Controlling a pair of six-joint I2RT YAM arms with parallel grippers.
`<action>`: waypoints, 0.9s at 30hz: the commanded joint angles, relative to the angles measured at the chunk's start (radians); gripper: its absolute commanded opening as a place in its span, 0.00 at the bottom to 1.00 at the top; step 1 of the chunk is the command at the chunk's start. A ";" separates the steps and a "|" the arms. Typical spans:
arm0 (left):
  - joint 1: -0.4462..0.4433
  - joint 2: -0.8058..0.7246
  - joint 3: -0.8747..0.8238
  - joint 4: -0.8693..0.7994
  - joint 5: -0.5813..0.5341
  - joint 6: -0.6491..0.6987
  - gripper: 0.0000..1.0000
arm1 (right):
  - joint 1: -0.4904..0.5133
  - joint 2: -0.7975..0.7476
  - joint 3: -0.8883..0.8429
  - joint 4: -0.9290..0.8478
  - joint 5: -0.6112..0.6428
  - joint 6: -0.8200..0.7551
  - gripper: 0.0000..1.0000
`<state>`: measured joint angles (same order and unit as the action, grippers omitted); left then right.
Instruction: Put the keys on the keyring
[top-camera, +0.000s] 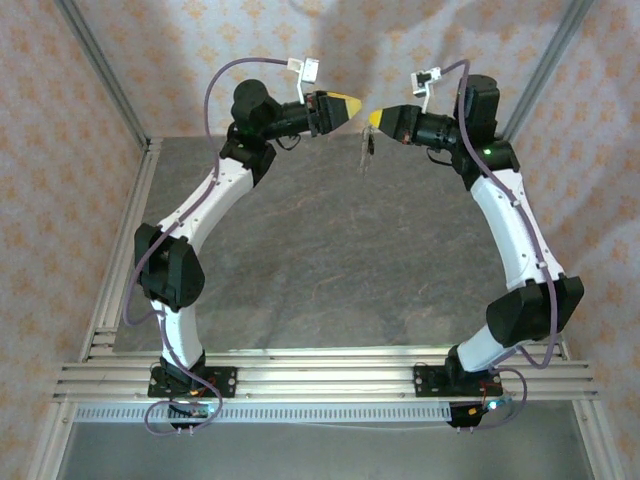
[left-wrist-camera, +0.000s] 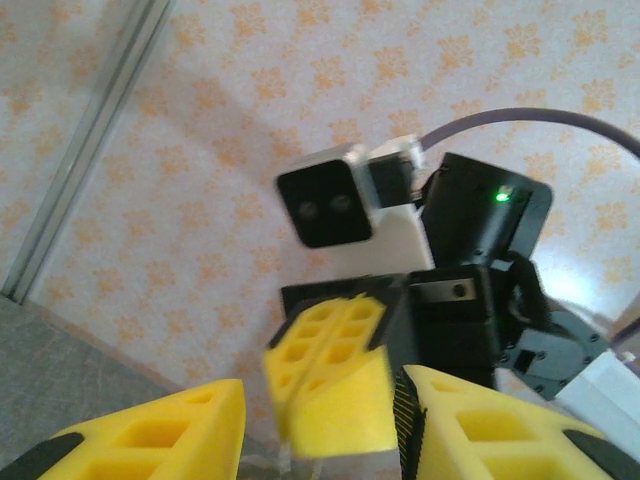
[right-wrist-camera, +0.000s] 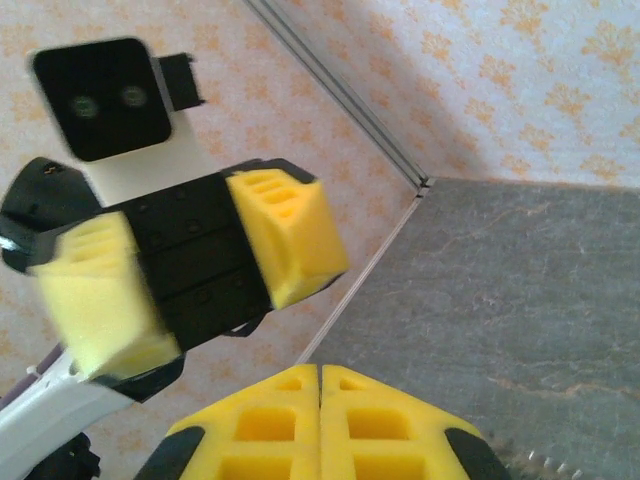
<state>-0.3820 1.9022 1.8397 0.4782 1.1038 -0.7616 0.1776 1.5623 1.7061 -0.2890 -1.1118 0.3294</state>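
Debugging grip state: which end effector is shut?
The right end effector: its yellow fingers meet with no gap, keyring dangling beneath. The left end effector has its fingers apart.

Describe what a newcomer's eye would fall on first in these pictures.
The white and black left arm and right arm arch over the grey stone-patterned table. Their yellow-fingered hands are almost tip to tip above its far edge, the left hand open and the right hand shut. From the right hand's tip dangles a thin pale metal keyring, easy to miss beside the bright fingers.
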 joint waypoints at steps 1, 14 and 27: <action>-0.021 0.003 0.028 0.068 0.023 -0.025 0.43 | -0.005 -0.050 -0.042 0.184 -0.018 0.088 0.00; -0.012 -0.014 -0.075 0.143 -0.081 -0.065 0.37 | -0.009 -0.153 -0.340 0.685 0.093 0.358 0.00; -0.033 0.002 -0.053 0.163 -0.031 -0.096 0.35 | -0.012 -0.156 -0.413 0.889 0.139 0.489 0.00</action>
<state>-0.4065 1.9072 1.7592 0.5957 1.0420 -0.8558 0.1726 1.4311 1.2953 0.4870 -0.9897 0.7860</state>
